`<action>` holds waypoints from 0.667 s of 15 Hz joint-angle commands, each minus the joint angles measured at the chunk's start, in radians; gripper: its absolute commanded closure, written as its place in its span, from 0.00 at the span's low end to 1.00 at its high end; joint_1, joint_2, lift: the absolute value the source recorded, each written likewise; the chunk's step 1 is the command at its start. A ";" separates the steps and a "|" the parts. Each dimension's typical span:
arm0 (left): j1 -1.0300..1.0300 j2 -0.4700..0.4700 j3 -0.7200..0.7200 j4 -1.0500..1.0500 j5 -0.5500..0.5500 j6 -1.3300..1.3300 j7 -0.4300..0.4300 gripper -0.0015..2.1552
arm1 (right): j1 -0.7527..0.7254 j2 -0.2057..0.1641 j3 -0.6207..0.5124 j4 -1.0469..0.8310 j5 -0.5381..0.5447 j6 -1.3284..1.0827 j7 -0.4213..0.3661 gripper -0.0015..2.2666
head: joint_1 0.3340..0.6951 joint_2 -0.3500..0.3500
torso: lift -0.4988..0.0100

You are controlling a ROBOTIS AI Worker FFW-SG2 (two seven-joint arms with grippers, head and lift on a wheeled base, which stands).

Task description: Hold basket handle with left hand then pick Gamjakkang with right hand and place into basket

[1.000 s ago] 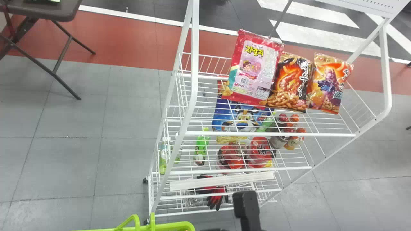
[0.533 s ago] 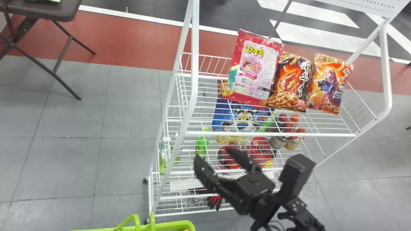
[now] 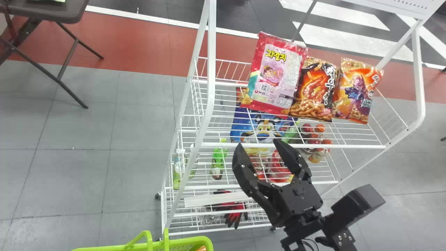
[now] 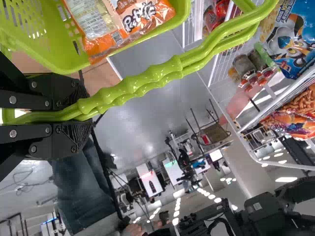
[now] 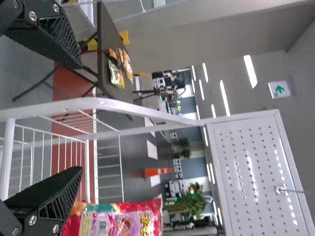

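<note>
Floor stretches beside rack edge; right gripper wide, left gripper holding basket handle.

1. The head view's bottom edge cuts off most of the green basket.
2. The right gripper partly covers the red tubs.
3. The pink bag hides part of the blue bag.
4. The left gripper hides a stretch of the basket handle.
5. The left wrist view's top edge crops the orange bag.
6. What lies beside the gloves is too unclear to tell.
</note>
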 commanded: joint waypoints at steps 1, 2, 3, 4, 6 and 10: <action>0.000 0.000 0.001 0.002 0.002 -0.007 -0.001 1.00 | 0.006 0.004 0.000 -0.011 0.018 0.024 -0.043 0.04 | 1.00 0.00 | 0.94; 0.000 0.000 0.001 0.002 0.004 -0.010 -0.001 1.00 | 0.006 0.004 0.000 -0.026 0.019 0.074 -0.067 0.04 | 1.00 0.00 | 0.94; 0.000 0.000 0.001 0.004 0.004 -0.010 -0.002 1.00 | 0.009 0.004 0.000 -0.040 0.019 0.107 -0.073 0.04 | 1.00 0.00 | 0.94; 0.000 0.000 0.001 0.005 0.004 -0.010 -0.006 1.00 | 0.013 0.004 0.000 -0.052 0.019 0.126 -0.075 0.04 | 1.00 0.00 | 0.94; 0.000 0.002 0.003 0.005 0.005 -0.020 -0.007 1.00 | 0.013 0.004 0.001 -0.055 0.019 0.123 -0.086 0.04 | 1.00 0.00 | 0.94; 0.000 0.002 0.005 0.005 0.011 -0.023 -0.007 1.00 | 0.016 0.004 0.005 -0.055 0.021 0.117 -0.103 0.04 | 1.00 0.00 | 0.94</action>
